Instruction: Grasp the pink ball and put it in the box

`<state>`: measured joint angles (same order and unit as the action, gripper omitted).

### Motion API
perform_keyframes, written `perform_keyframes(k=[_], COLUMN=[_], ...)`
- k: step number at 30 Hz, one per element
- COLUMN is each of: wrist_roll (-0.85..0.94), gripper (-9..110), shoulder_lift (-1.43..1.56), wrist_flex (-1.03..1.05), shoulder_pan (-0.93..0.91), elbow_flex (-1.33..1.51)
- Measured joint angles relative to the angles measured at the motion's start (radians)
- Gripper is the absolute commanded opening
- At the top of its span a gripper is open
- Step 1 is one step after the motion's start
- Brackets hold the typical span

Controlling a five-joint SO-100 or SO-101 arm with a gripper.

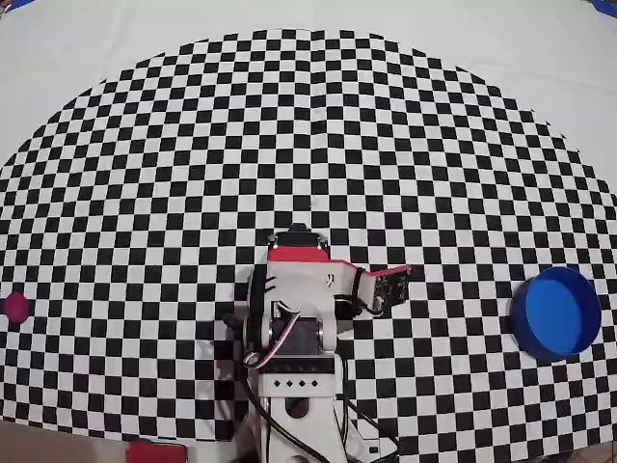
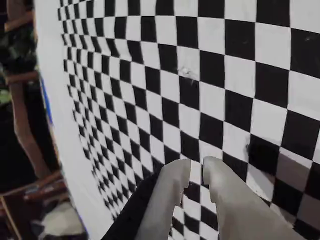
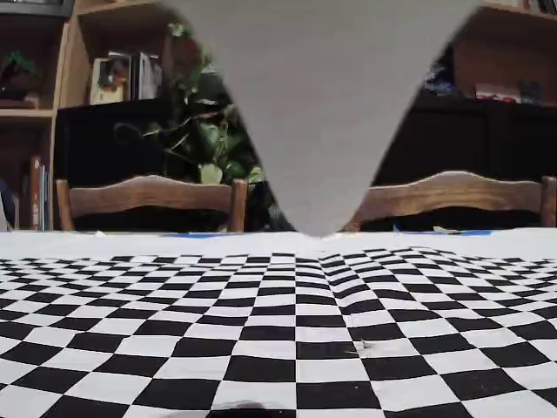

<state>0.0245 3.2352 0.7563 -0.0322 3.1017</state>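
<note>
The pink ball lies at the far left edge of the checkered cloth in the overhead view. The box is a round blue tub at the far right. My arm is folded at the bottom centre, and my gripper points forward, far from the ball and well short of the tub. In the wrist view my gripper holds nothing. Its pale fingers stand nearly together with only a narrow slit between them, over bare checkered cloth. Neither ball nor tub shows in the wrist or fixed views.
The checkered cloth covers the table. A red object sits at the bottom edge beside my base. In the fixed view a blurred grey shape hangs close to the lens. Wooden chairs and shelves stand behind the table.
</note>
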Motion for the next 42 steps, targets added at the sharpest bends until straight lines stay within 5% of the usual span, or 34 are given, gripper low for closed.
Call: perform_keyframes(k=[15,22,29,42], wrist_roll=[0.0,0.049,0.356,1.212], gripper=[21,25,26,26], shoulder_lift=[-0.012,-0.012,-0.012,-0.034], wrist_flex=[-0.515,-0.594,-0.586,-0.537], shoulder_pan=[0.002,-0.015,-0.017,-0.014], elbow_flex=[0.0,0.0,0.003,0.003])
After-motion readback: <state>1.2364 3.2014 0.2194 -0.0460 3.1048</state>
